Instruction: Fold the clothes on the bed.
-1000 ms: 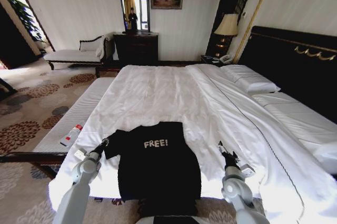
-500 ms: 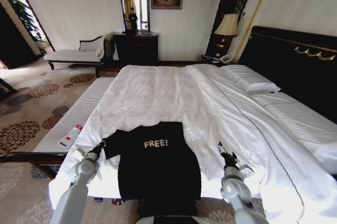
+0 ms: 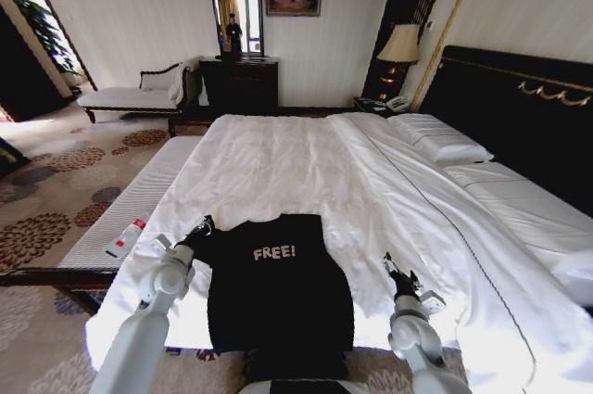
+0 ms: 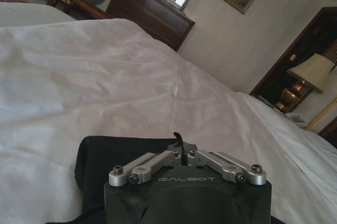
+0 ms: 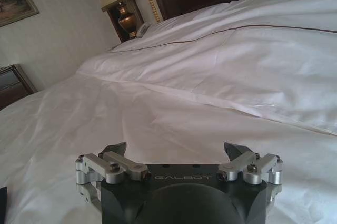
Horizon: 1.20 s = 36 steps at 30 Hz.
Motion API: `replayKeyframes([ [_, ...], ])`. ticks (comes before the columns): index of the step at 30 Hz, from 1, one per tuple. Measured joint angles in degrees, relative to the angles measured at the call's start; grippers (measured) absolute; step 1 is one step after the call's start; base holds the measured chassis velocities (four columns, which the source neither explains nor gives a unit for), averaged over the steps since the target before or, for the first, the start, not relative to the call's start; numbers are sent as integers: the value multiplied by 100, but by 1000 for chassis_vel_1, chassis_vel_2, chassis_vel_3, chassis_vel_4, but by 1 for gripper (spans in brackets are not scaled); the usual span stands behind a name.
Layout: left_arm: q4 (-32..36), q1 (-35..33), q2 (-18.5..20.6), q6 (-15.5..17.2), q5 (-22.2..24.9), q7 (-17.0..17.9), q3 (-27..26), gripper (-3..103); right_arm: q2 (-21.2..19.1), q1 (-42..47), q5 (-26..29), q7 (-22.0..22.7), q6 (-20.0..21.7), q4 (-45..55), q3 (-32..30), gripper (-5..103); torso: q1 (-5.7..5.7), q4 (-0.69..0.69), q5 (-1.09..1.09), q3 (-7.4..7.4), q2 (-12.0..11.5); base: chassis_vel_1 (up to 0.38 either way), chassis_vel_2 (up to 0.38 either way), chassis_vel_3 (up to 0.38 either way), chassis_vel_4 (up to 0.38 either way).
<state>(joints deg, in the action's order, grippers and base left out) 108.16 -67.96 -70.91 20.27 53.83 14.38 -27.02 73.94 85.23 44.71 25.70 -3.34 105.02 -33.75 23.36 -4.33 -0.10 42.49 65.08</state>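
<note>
The black T-shirt (image 3: 278, 283) lies flat on the near end of the bed (image 3: 306, 171), chest up, its white "FREE!" lettering (image 3: 274, 252) readable, its hem hanging toward the near edge. The left tool (image 3: 203, 225) is at the shirt's left sleeve, at the far left corner of the garment. In the left wrist view this left tool (image 4: 181, 147) has its fingers drawn together, closed on a pinch of the black T-shirt (image 4: 105, 153), with white sheet spreading beyond. The right tool (image 3: 388, 261) hovers over bare white bedding, to the right of the shirt and apart from it. In the right wrist view the right tool (image 5: 176, 153) stands spread wide open, holding nothing, above the white bed (image 5: 210, 76). A small white bottle (image 3: 125, 238) lies on the bench left of the bed.
</note>
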Motion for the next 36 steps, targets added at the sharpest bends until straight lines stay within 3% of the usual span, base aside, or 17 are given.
replayKeyframes([
  [4,-157,-10,-282,-72,-597,31,431,0,-18,-63,-6,3,0,-84,40,100,0,-1,0,0,0,0,0,0,0],
  [8,-315,12,-433,-84,-895,90,650,0,-20,-159,-6,4,0,-157,152,100,0,-1,0,0,0,0,0,0,0],
  [20,-344,-235,-315,-28,-1155,203,915,0,-151,-466,58,16,0,-390,448,100,0,1,0,0,0,0,0,0,0],
  [21,-326,-248,-291,-5,-1117,220,935,-3,-169,-486,58,6,-6,-408,455,100,0,-1,-1,0,0,0,0,0,0],
  [25,-197,-228,-336,66,-758,251,811,6,-262,-588,52,-175,-122,-445,521,100,0,-1,0,0,0,0,0,0,0],
  [28,-89,-75,-474,97,-267,403,528,22,-507,-807,105,-432,-228,-566,741,100,0,-2,0,0,0,0,0,0,0],
  [30,-73,-10,-507,97,-137,451,429,22,-605,-912,135,-544,-253,-634,834,100,0,-2,0,0,0,0,0,0,0],
  [33,-144,358,-602,68,344,715,116,39,-929,-1269,213,-1050,-364,-969,1122,100,1,3,1,0,0,0,0,0,0],
  [35,-244,512,-604,55,440,785,65,44,-1000,-1313,234,-1202,-399,-1070,1145,100,1,2,0,0,0,0,0,0,0],
  [36,-337,627,-589,51,499,823,25,49,-1060,-1349,289,-1352,-430,-1176,1155,100,2,-5,0,0,0,0,0,0,0],
])
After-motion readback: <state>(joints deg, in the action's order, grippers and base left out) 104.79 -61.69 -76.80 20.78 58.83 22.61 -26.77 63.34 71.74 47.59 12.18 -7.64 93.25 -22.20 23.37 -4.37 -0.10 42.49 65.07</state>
